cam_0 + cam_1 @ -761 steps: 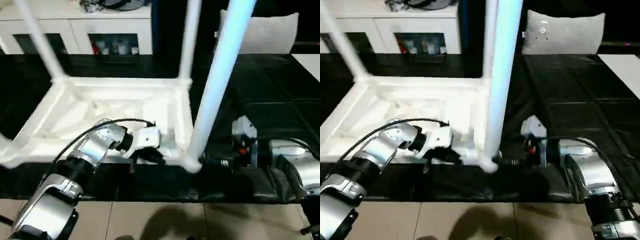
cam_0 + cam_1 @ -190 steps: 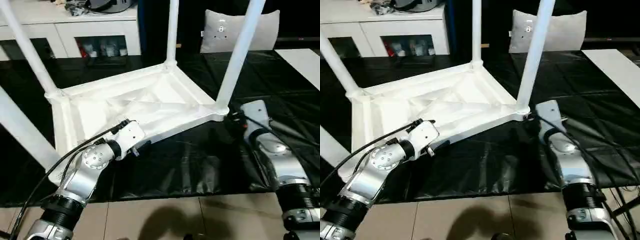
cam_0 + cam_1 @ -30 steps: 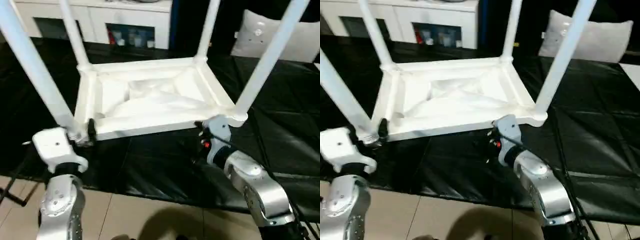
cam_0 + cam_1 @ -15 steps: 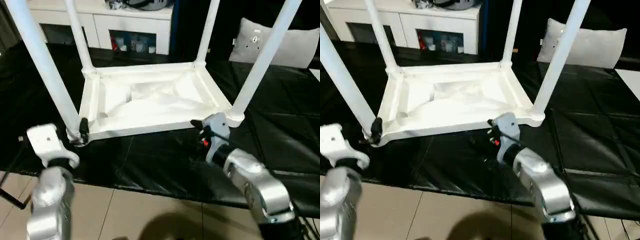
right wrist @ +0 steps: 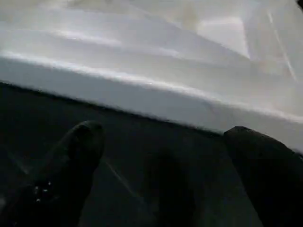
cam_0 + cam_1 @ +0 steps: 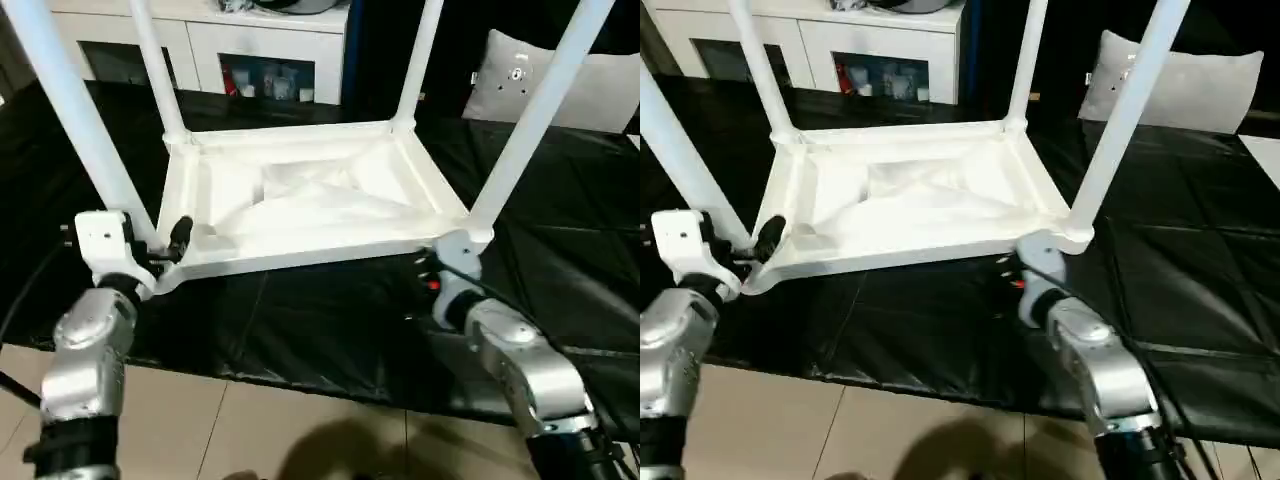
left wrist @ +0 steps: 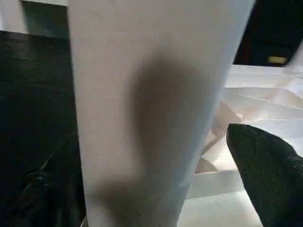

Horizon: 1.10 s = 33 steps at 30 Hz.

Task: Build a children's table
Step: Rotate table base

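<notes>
The children's table lies upside down on the black mat, its white top (image 6: pixel 310 250) with the ribbed underside facing up. Its legs stand up from the corner sockets, among them the near-left leg (image 6: pixel 80 110) and the near-right leg (image 6: pixel 530 120). My left gripper (image 6: pixel 160 250) is at the near-left corner, open, and its fingers (image 7: pixel 265 175) straddle the base of that leg. My right gripper (image 6: pixel 425 268) sits low by the near-right corner. In the right wrist view it (image 5: pixel 170 151) is open with nothing in it, facing the top's side rim (image 5: pixel 142 94).
A white cabinet (image 6: pixel 250 40) stands along the back, and a grey pillow (image 6: pixel 590 80) leans at the back right. The black mat (image 6: pixel 330 320) ends at a tan tiled floor (image 6: pixel 250 430) in front of me.
My left gripper has pushed further in around the base of the near-left leg. My right gripper has slid to the right, closer to the near-right corner socket.
</notes>
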{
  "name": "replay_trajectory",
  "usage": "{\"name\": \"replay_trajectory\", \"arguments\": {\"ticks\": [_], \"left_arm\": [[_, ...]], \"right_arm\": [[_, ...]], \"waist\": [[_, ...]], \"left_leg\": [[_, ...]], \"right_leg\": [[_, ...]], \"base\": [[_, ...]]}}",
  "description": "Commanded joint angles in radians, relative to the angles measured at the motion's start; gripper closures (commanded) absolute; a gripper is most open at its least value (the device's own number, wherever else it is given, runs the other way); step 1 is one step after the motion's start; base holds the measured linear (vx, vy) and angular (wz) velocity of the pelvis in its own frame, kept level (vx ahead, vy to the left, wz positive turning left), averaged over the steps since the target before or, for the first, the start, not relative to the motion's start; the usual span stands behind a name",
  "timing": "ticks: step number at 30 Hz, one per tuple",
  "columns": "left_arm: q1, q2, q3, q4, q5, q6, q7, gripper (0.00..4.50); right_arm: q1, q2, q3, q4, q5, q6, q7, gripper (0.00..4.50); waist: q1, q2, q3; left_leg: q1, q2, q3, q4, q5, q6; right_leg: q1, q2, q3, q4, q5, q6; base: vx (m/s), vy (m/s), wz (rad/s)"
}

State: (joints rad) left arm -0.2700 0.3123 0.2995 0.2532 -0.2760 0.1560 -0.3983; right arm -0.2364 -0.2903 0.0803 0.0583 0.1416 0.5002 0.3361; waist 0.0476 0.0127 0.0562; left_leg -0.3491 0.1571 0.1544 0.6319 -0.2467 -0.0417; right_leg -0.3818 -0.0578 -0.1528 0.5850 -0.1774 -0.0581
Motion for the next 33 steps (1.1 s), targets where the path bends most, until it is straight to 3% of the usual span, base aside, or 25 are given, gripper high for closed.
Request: {"name": "replay_trajectory", "arguments": {"ticks": [1, 2, 4, 5, 8, 10, 11, 16, 20, 21, 22, 23, 27, 33], "left_arm": [[-0.026, 0.022, -0.031, -0.036, -0.074, 0.042, -0.141, 0.09], [-0.027, 0.028, -0.035, -0.048, -0.098, 0.06, -0.176, 0.09], [-0.014, 0.064, -0.092, -0.081, -0.133, 0.095, -0.315, 0.09], [-0.007, 0.079, -0.122, -0.09, -0.129, 0.095, -0.362, 0.09], [0.001, 0.099, -0.196, -0.113, -0.134, 0.114, -0.463, 0.09], [0.005, 0.102, -0.223, -0.132, -0.147, 0.133, -0.501, 0.09], [0.007, 0.101, -0.238, -0.145, -0.155, 0.146, -0.516, 0.09], [0.006, 0.067, -0.307, -0.202, -0.172, 0.171, -0.554, 0.09], [-0.003, 0.007, -0.363, -0.255, -0.206, 0.195, -0.566, 0.09], [0.002, -0.002, -0.38, -0.288, -0.228, 0.216, -0.577, 0.09], [0.008, -0.007, -0.395, -0.321, -0.252, 0.238, -0.589, 0.09], [0.018, -0.01, -0.422, -0.373, -0.281, 0.268, -0.604, 0.09], [0.033, -0.02, -0.458, -0.441, -0.301, 0.303, -0.611, 0.09], [0.025, -0.045, -0.48, -0.453, -0.297, 0.315, -0.595, 0.09]], "right_arm": [[-0.031, -0.028, -0.021, 0.06, -0.031, 0.006, -0.004, 0.0], [-0.038, -0.035, -0.022, 0.078, -0.038, 0.001, -0.007, 0.0], [-0.07, -0.051, -0.032, 0.155, -0.044, -0.02, -0.012, 0.0], [-0.085, -0.057, -0.034, 0.199, -0.049, -0.034, -0.014, 0.0], [-0.131, -0.079, -0.039, 0.345, -0.081, -0.084, -0.027, 0.0], [-0.15, -0.089, -0.044, 0.392, -0.086, -0.1, -0.035, 0.0], [-0.161, -0.09, -0.05, 0.408, -0.083, -0.106, -0.035, 0.0], [-0.221, -0.089, -0.056, 0.492, -0.086, -0.15, -0.026, 0.0], [-0.289, -0.047, -0.052, 0.595, -0.087, -0.24, -0.012, 0.0], [-0.302, -0.03, -0.048, 0.604, -0.081, -0.264, -0.001, 0.0], [-0.31, -0.015, -0.043, 0.604, -0.076, -0.277, 0.011, 0.0], [-0.323, 0.004, -0.03, 0.607, -0.074, -0.295, 0.03, 0.0], [-0.347, 0.027, -0.006, 0.632, -0.08, -0.328, 0.065, 0.0], [-0.387, 0.054, 0.001, 0.683, -0.097, -0.375, 0.09, 0.0]], "waist": [[0.002, 0.015, -0.062], [0.007, 0.015, -0.06], [0.01, -0.012, -0.06], [0.017, 0.004, -0.06], [0.02, -0.009, -0.06], [0.022, -0.009, -0.059], [0.023, -0.017, -0.061], [0.024, -0.017, -0.059], [0.024, -0.02, -0.059], [0.022, -0.025, -0.058], [0.022, -0.023, -0.06], [0.013, -0.029, -0.061], [-0.012, -0.034, -0.062], [-0.024, -0.034, -0.059]], "left_leg": [[0.009, 0.091, -0.033, -0.088, -0.095, 0.02], [0.008, 0.089, -0.031, -0.09, -0.102, 0.01], [0.009, 0.09, -0.026, -0.091, -0.101, 0.011], [0.012, 0.091, -0.026, -0.091, -0.091, 0.012], [0.01, 0.092, -0.022, -0.091, -0.078, 0.009], [0.008, 0.092, -0.019, -0.091, -0.056, 0.015], [0.006, 0.091, -0.015, -0.09, -0.056, 0.02], [0.006, 0.09, -0.01, -0.087, -0.061, 0.024], [0.007, 0.089, -0.006, -0.084, -0.077, 0.028], [0.003, 0.088, -0.006, -0.086, -0.075, 0.029], [0.004, 0.091, -0.007, -0.085, -0.074, 0.027], [-0.005, 0.094, -0.011, -0.087, -0.061, 0.029], [-0.014, 0.09, -0.01, -0.083, -0.038, 0.045], [-0.011, 0.083, -0.005, -0.078, -0.053, 0.06]], "right_leg": [[0.051, -0.125, 0.095, -0.065, -0.187, -0.139], [0.052, -0.127, 0.096, -0.064, -0.202, -0.146], [0.051, -0.127, 0.098, -0.066, -0.225, -0.142], [0.048, -0.128, 0.098, -0.063, -0.237, -0.145], [0.049, -0.13, 0.099, -0.062, -0.25, -0.141], [0.05, -0.127, 0.1, -0.058, -0.224, -0.145], [0.052, -0.129, 0.1, -0.06, -0.229, -0.141], [0.048, -0.126, 0.101, -0.064, -0.287, -0.138], [0.047, -0.127, 0.099, -0.07, -0.331, -0.13], [0.05, -0.124, 0.098, -0.071, -0.334, -0.126], [0.05, -0.126, 0.098, -0.067, -0.327, -0.128], [0.055, -0.127, 0.097, -0.06, -0.302, -0.138], [0.059, -0.123, 0.097, -0.052, -0.255, -0.153], [0.051, -0.117, 0.094, -0.068, -0.331, -0.123]], "base": [[0.0, 0.0, 0.0], [0.0, 0.0, 0.0], [0.0, 0.0, 0.0], [0.0, 0.0, 0.0], [0.0, 0.0, 0.0], [0.0, 0.0, 0.0], [0.0, 0.0, 0.0], [0.0, 0.0, 0.0], [0.0, 0.0, 0.0], [0.0, 0.0, 0.0], [0.0, 0.0, 0.0], [0.0, 0.0, 0.0], [0.0, 0.0, 0.0], [0.0, 0.0, 0.0]]}}
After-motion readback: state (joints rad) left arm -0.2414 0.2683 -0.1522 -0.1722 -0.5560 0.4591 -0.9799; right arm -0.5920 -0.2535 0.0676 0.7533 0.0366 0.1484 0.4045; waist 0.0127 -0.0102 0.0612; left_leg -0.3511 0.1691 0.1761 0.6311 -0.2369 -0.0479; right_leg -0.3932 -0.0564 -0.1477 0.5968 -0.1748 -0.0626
